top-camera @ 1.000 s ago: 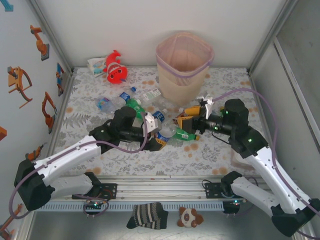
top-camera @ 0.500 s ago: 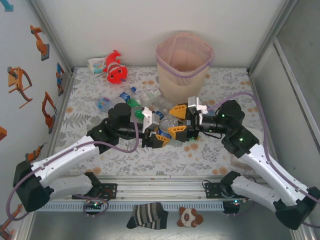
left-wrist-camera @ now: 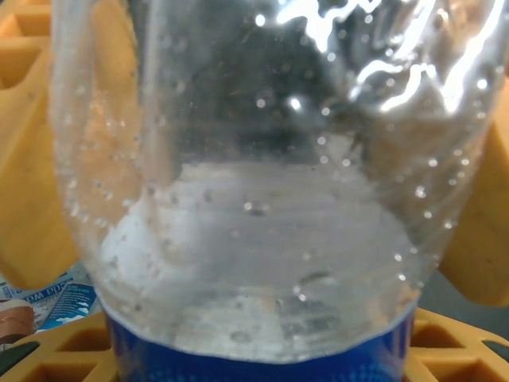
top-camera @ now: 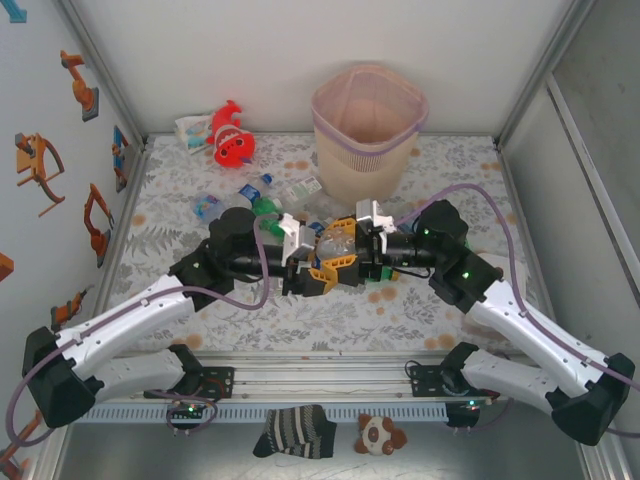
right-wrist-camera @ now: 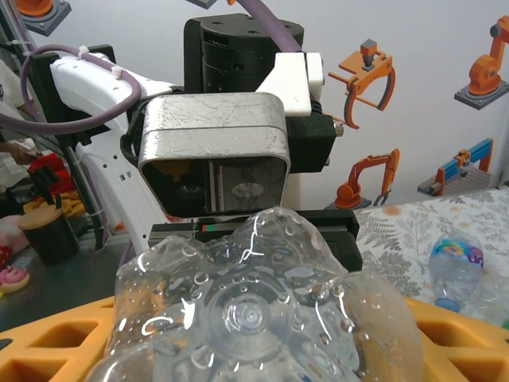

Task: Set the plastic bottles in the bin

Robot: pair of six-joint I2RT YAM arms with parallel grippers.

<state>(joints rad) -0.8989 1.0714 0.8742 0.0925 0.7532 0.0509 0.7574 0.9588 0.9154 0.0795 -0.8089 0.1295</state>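
Gripping a clear plastic bottle with blue label (left-wrist-camera: 262, 199) between yellow left fingers (left-wrist-camera: 32, 199), in left wrist view. Cannot tell from right wrist whether orange right fingers (right-wrist-camera: 461, 334) flanking its base press. From above: reaching inward, meeting over the table (top-camera: 250, 320) near the beige-pink plastic bin (top-camera: 365, 165).

Red fish plush (top-camera: 230, 140) at far-left corner; striped sock (top-camera: 294, 430), perhaps, below front rail (top-camera: 320, 362).
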